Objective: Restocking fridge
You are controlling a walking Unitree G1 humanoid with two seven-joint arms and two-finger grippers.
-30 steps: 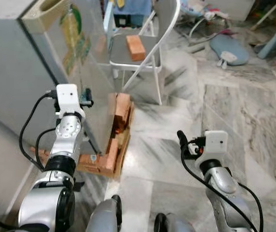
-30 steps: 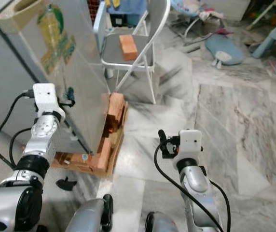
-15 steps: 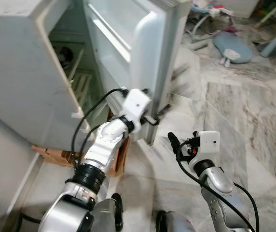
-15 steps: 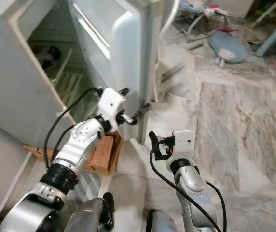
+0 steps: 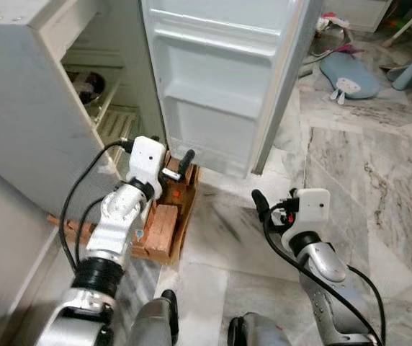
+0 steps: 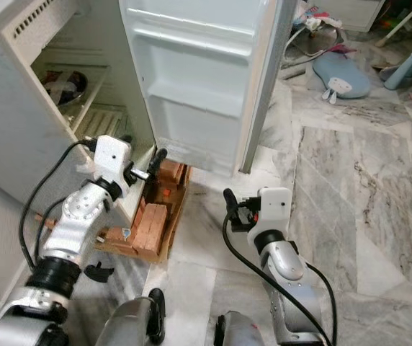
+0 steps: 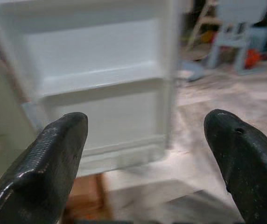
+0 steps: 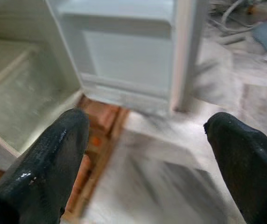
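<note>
Both tools, left tool [image 7: 145, 154] and right tool [image 8: 147, 158], are spread and empty; the fridge [image 5: 26, 108] door [image 5: 227, 86] stands open. Next, fetch stock for the shelves [image 6: 83, 94].

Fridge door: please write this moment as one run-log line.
fridge door: open | left gripper: open, empty, near door's lower edge | right gripper: open, empty | door shelves: bare

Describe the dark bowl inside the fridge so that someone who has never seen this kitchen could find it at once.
Start at the white fridge, whose door stands wide open. Look inside, on the upper shelf: the bowl sits there. It is round and dark, unlike the pale, ribbed shelf below.
</note>
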